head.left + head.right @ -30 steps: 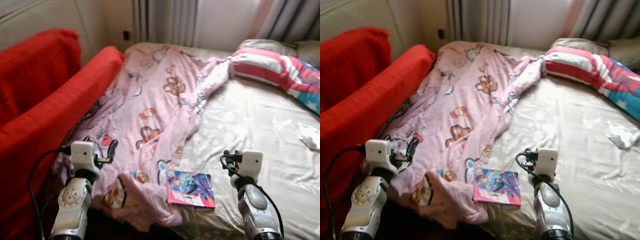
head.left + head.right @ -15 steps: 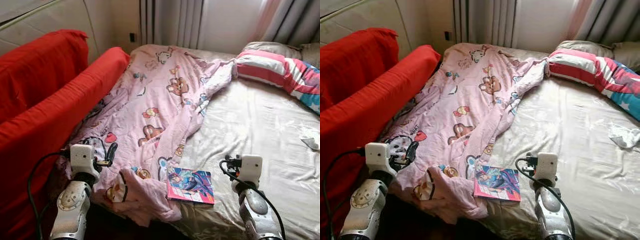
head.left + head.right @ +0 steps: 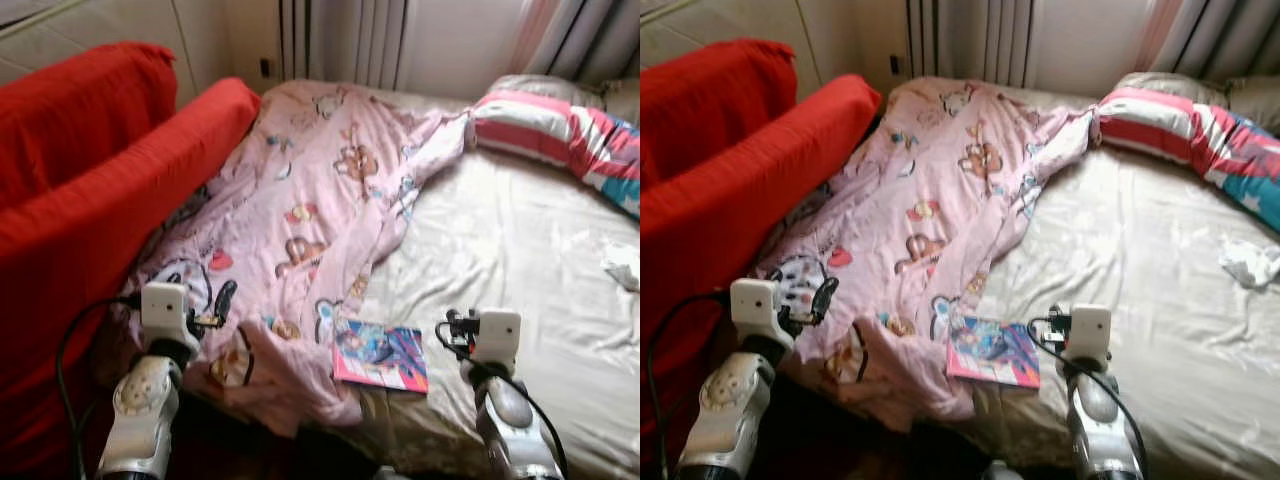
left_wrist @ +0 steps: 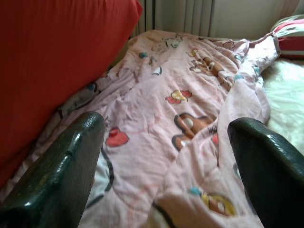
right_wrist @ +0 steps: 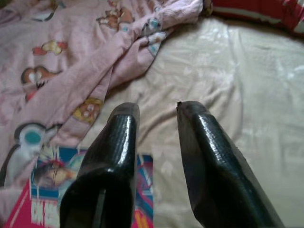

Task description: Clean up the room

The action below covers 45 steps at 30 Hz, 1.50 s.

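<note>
Quick count of what's on the bed (image 3: 520,260): one pink cartoon blanket (image 3: 310,200), one colourful book (image 3: 381,356) by its edge, one striped pillow (image 3: 550,125) at the far corner, and one crumpled white bit (image 3: 622,266) off to the right side. One red sofa (image 3: 90,200) alongside. Two grippers up front, left gripper (image 3: 222,302) and right gripper (image 3: 453,330).
</note>
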Motion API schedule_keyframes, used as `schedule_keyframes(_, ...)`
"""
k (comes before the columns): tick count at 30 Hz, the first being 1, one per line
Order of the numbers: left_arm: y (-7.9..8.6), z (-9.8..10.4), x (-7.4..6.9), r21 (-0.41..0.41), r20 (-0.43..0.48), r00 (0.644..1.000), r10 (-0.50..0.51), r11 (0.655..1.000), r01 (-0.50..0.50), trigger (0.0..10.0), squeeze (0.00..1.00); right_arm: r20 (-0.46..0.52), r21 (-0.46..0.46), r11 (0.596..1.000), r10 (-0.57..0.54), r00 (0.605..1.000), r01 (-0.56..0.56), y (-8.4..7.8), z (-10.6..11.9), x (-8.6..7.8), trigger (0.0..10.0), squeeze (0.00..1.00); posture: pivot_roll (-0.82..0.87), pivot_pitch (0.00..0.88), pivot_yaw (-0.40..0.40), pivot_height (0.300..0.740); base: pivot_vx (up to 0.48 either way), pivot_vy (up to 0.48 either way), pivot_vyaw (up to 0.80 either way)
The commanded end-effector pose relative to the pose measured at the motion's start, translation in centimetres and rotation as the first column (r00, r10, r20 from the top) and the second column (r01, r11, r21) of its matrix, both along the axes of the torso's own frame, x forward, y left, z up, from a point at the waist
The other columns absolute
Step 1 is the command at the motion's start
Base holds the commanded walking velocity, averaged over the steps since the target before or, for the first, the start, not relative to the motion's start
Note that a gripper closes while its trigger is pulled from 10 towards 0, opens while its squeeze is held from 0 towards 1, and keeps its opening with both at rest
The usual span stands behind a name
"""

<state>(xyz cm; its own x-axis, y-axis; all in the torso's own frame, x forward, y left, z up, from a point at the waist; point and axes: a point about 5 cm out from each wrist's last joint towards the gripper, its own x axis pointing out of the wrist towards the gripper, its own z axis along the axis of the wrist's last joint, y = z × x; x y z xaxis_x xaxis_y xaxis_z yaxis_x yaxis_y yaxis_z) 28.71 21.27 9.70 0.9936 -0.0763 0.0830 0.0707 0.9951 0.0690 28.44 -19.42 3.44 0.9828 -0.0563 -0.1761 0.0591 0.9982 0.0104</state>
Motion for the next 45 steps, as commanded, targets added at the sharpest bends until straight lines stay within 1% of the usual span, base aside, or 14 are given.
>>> schedule_keyframes(1,0.19,-0.30,-0.12,-0.002,-0.017,1.000,0.002,1.000,-0.002,10.0,0.00,0.001,0.007,1.000,-0.010,1.000,0.010,-0.08,-0.10,-0.24,10.0,0.00,0.00,0.072,-0.004,0.617,0.000,0.000,0.00)
schedule_keyframes(21,-0.17,-0.14,0.27,-0.003,-0.018,1.000,-0.009,1.000,0.009,10.0,0.00,-0.010,0.026,1.000,0.003,1.000,-0.003,0.09,-0.47,-0.58,10.0,0.00,0.00,0.090,-0.002,0.617,0.000,0.000,0.00)
schedule_keyframes(24,-0.13,-0.06,0.36,-0.005,-0.016,1.000,-0.007,1.000,0.007,10.0,0.00,-0.009,0.038,0.999,0.017,1.000,-0.017,0.55,-0.53,-0.57,10.0,0.00,0.01,0.096,-0.001,0.617,0.000,0.000,0.00)
schedule_keyframes(26,-0.07,-0.05,0.38,-0.004,-0.017,1.000,-0.006,1.000,0.006,10.0,0.00,-0.010,0.039,0.999,0.017,1.000,-0.017,0.59,-0.56,-0.60,10.0,0.00,0.01,0.098,0.000,0.617,0.000,0.000,0.00)
schedule_keyframes(30,-0.04,0.00,0.41,-0.003,-0.016,1.000,-0.005,1.000,0.005,10.0,0.00,-0.012,0.031,0.999,0.015,1.000,-0.015,0.55,-0.60,-0.67,10.0,0.00,0.01,0.100,0.002,0.617,0.000,0.000,0.00)
schedule_keyframes(32,-0.09,-0.01,0.42,-0.003,-0.016,1.000,-0.007,1.000,0.007,10.0,0.00,-0.012,0.008,1.000,0.029,0.999,-0.029,0.56,-0.59,-0.71,10.0,0.00,0.01,0.102,0.004,0.617,0.000,0.000,0.00)
schedule_keyframes(36,-0.29,-0.03,0.49,-0.002,-0.018,1.000,-0.015,1.000,0.015,10.0,0.00,-0.011,0.018,1.000,0.018,1.000,-0.018,0.49,-0.62,-0.77,10.0,0.00,0.01,0.106,0.008,0.617,0.000,0.000,0.69)
schedule_keyframes(45,-0.22,-0.01,0.46,0.003,-0.021,1.000,-0.022,1.000,0.022,10.0,0.00,-0.011,0.035,0.999,-0.001,1.000,0.002,0.39,-0.73,-0.89,10.0,0.00,0.01,0.108,0.014,0.617,0.000,0.000,0.00)
